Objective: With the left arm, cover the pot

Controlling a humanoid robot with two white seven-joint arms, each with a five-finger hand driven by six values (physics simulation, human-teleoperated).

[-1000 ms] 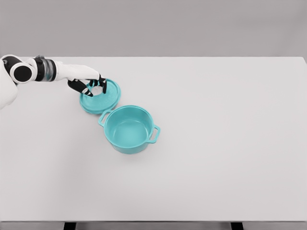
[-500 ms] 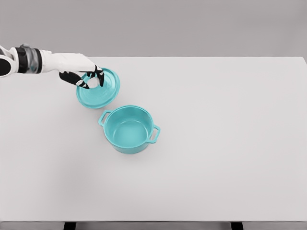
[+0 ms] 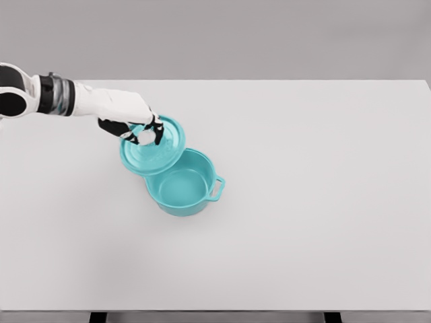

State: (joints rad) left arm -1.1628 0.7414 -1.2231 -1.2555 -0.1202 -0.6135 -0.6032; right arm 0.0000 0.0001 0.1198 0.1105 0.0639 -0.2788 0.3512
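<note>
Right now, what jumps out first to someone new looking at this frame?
The teal lid, held by its knob in the left hand, hangs tilted over the back-left rim of the open teal pot, left of the table's middle. It overlaps the pot but does not yet cover it. The rest is white table; the right arm is out of view.

A bare simulated test bench is being shown, not a real room: a plain white table (image 3: 303,222) is being rendered against a flat grey backdrop (image 3: 269,33), with dark table legs (image 3: 98,317) being glimpsed at the bottom edge. No furnishings are being displayed around it.
</note>
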